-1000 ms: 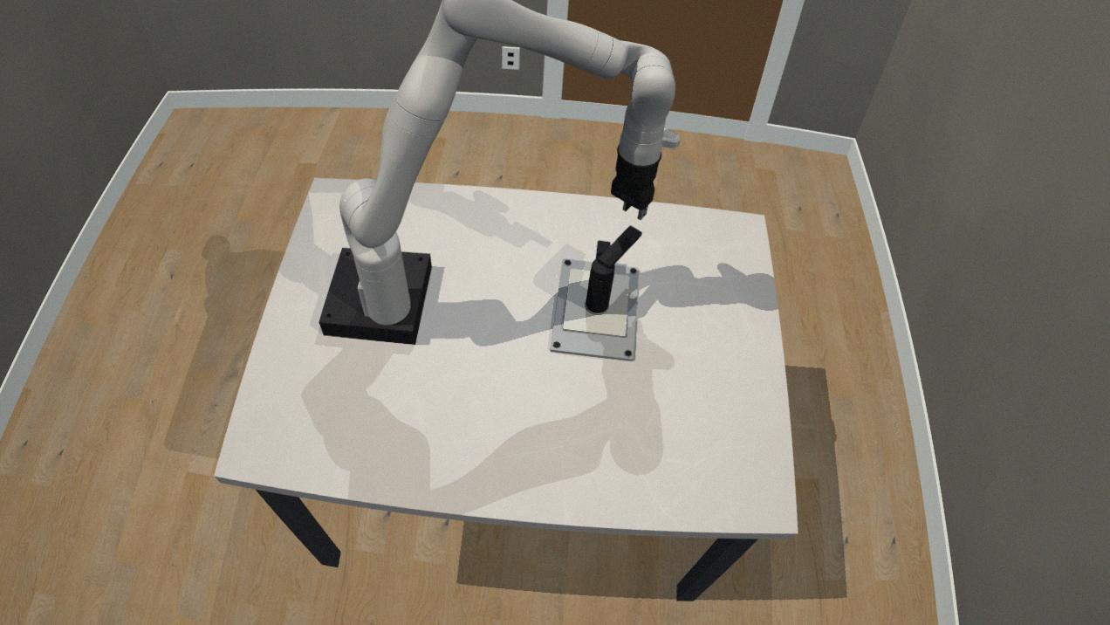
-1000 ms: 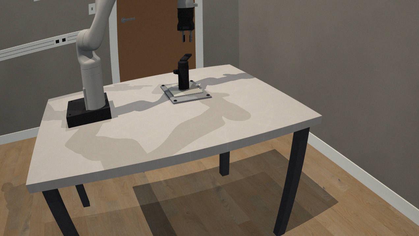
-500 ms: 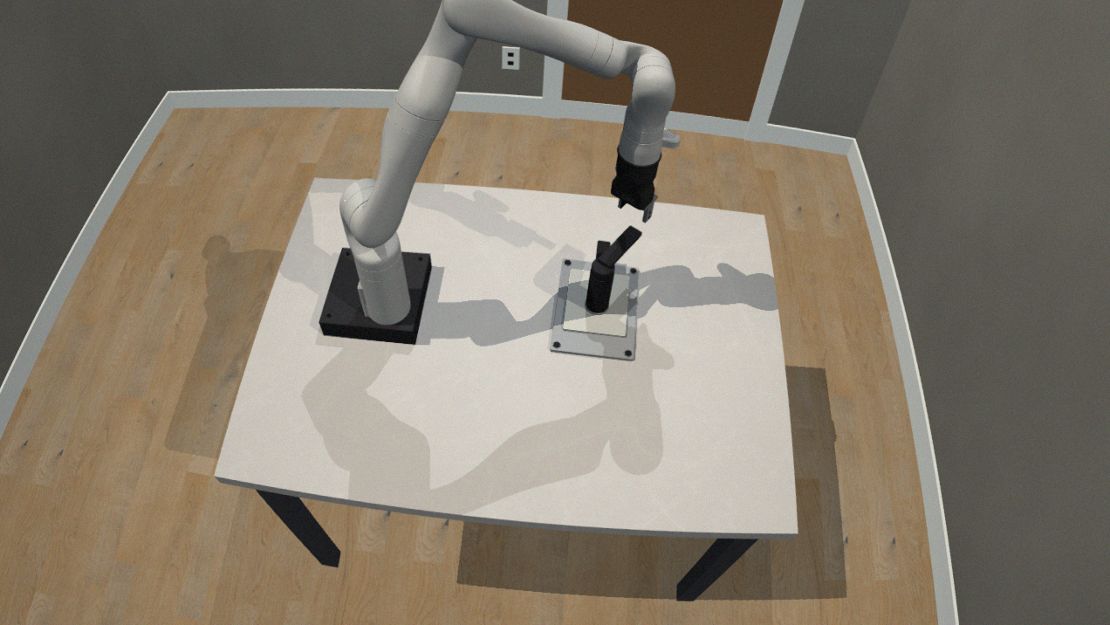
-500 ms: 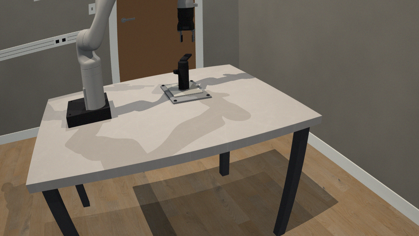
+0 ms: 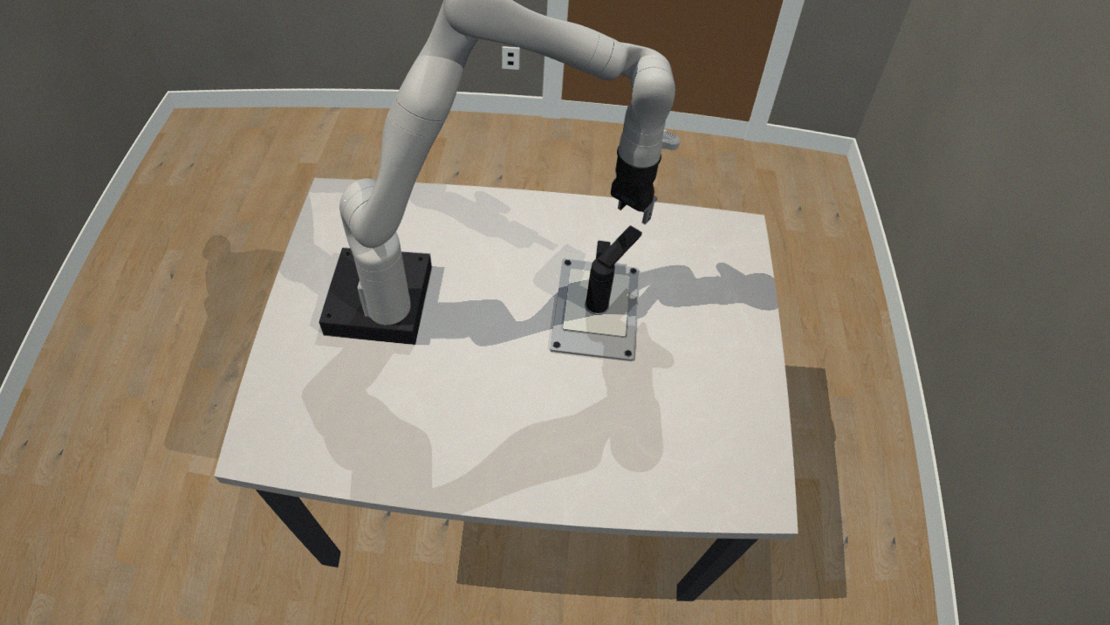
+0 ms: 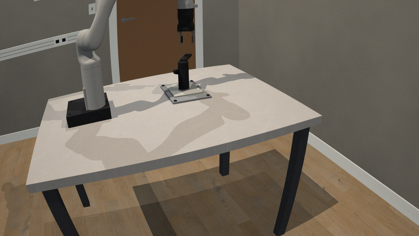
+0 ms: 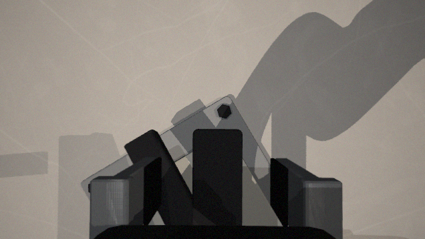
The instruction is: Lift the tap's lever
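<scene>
Table [image 6: 264,123]: 1 pale stone-look slab, matte, faint veining, square-cut front edge, on dark tapered legs; 4 legs visible in exterior view, the back two and front-left only partly seen. Wood-plank floor [image 6: 322,211] under it.

Arm base [image 6: 73,117]: 1 black square block, bolted at corners, sits on the table's left side. Arm [image 6: 90,87] is smooth light-grey tubing with rounded joints.

Mounting plate [image 6: 205,96]: 1 flat grey metal square, 4 dark hex bolts at corners, paler inset panel in the middle. Lies flat on the table, well apart from the arm base, toward the far side.

Tap [image 6: 183,77]: 1 black matte cylinder standing upright on the plate, short spout stub on its left side in exterior view. Lever [image 6: 185,57]: 1 flat black rectangular bar on top of the tap, tilted partway up, free end pointing away from the arm base toward the door side.

Gripper [image 6: 185,38]: black body, 2 fingers, grey ribbed pads, pointing straight down. Spread fully, nothing between them. Hangs above the lever's raised end, clear air gap, no contact. Wrist view: lever [image 7: 217,173] sits between the 2 fingers, below them.

Behind: 1 brown door [image 6: 146,44], grey walls, white baseboard.
</scene>
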`<act>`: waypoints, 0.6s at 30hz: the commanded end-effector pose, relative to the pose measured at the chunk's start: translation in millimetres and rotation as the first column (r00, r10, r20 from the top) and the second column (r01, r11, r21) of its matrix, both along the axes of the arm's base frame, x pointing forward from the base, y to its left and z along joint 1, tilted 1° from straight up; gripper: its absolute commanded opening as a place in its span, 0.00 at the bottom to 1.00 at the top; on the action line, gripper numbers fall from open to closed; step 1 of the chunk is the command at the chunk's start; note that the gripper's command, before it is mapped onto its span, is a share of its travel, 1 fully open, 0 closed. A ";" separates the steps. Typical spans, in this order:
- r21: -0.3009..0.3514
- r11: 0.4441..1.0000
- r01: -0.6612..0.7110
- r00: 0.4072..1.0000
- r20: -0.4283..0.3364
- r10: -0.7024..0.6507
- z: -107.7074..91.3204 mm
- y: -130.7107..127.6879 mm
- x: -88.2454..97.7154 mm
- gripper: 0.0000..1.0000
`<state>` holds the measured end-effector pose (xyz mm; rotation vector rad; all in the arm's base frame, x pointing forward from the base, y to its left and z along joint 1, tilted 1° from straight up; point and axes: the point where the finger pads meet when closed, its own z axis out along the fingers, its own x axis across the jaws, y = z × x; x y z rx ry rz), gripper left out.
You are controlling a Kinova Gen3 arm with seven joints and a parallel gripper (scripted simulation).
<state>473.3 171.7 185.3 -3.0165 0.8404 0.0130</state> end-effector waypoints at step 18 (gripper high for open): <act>0.000 1.000 0.000 1.000 0.002 0.000 -24.6 0.1 0.7 1.00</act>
